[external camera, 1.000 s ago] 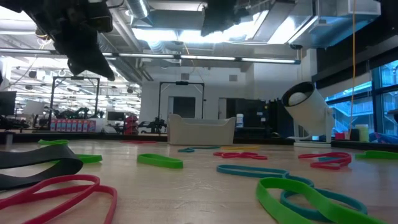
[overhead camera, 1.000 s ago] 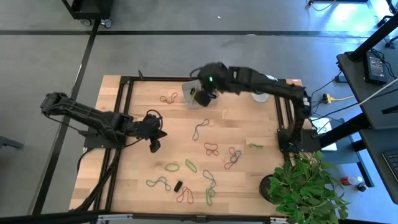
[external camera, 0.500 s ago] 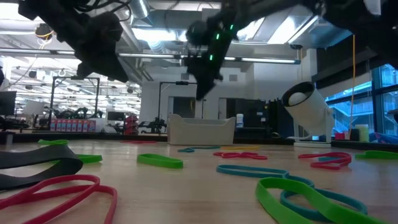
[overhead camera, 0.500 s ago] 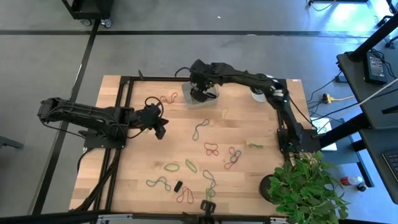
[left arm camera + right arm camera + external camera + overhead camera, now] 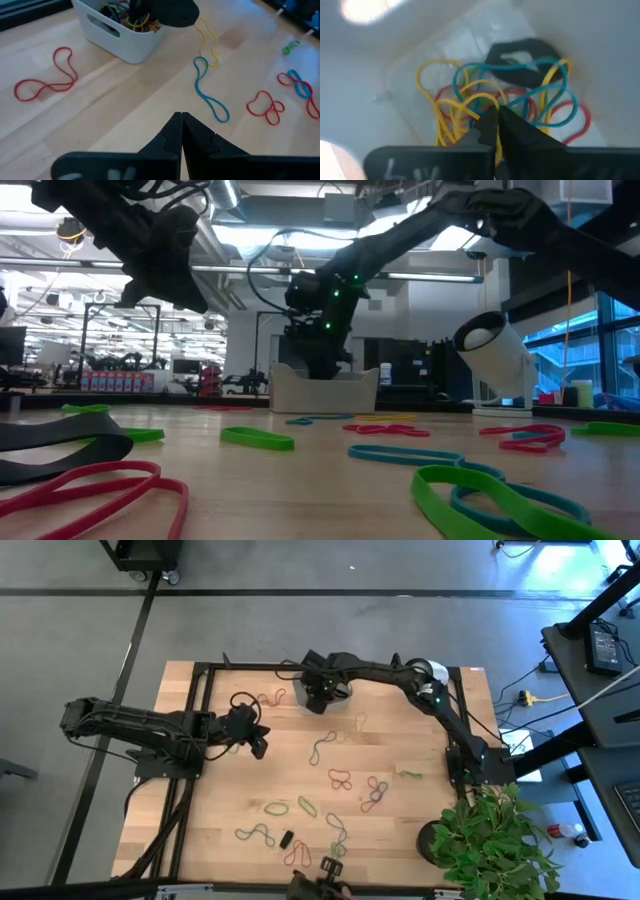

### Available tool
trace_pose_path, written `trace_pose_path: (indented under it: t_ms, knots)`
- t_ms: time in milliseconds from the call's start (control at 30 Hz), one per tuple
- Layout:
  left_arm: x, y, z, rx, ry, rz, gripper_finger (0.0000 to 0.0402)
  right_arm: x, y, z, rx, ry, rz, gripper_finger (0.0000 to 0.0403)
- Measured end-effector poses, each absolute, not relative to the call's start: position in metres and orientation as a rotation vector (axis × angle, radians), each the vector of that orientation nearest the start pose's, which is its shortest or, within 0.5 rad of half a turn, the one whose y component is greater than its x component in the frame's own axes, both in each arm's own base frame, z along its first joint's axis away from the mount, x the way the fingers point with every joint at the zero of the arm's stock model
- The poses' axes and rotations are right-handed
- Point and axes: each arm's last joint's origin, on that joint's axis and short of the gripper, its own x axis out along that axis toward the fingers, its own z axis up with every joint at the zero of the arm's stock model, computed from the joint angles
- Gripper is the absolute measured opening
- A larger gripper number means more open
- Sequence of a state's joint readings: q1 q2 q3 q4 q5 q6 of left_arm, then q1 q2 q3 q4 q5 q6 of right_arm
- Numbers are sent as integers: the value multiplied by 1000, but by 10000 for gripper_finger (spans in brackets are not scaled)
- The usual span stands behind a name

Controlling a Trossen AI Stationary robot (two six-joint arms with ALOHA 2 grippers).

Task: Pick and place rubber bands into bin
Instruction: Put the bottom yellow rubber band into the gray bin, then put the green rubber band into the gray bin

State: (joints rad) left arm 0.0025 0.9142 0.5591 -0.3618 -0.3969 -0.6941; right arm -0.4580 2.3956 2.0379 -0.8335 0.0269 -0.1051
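- Dark and folded low, your left arm lies across the worktop's left side, its forearm reaching toward the middle; the left tool hangs above bare wood with its fingers pressed together on nothing.
- Just past that tool you have a red loop on the wood, then a blue loop and a thin yellow one beside it.
- Toward the far edge, near the middle, stands the bin, and your left wrist view shows its pale wall and a tangle inside.
- Your right arm stretches from its base at the right edge in a long arc along the far side, bent at the elbow, wrist turned down; the right tool is dipped into the bin.
- Its fingers are pressed together over the piled rubber bands in yellow, blue, red and black; you cannot tell from these views whether a band is pinched.
- More bands lie scattered over the middle and near side of the worktop, right of the left tool.
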Motion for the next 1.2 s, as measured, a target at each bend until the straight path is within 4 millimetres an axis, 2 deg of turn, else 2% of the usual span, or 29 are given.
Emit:
trace_pose_path:
  t_ms: [300, 467, 633, 733, 900, 1067, 1200]
  knots:
    - [180, 16, 222, -461, 553, 613, 2, 447, -223, 183, 219, 1203, -391, 120]
    - [180, 20, 221, -426, 580, 581, 2, 446, -222, 220, 266, 1187, -426, 149]
    - [179, 23, 219, -424, 628, 532, 2, 435, -213, 255, 345, 1189, -469, 144]
    - [175, 24, 215, -446, 690, 531, 2, 427, -194, 270, 370, 1182, -473, 130]
    - [163, 26, 205, -530, 833, 588, 32, 417, -143, 284, 371, 1132, -471, 100]
    - [150, 32, 197, -623, 941, 734, 92, 398, -85, 283, 410, 1029, -493, 78]
    - [149, 39, 189, -652, 1001, 819, 130, 370, -42, 275, 471, 981, -538, 67]
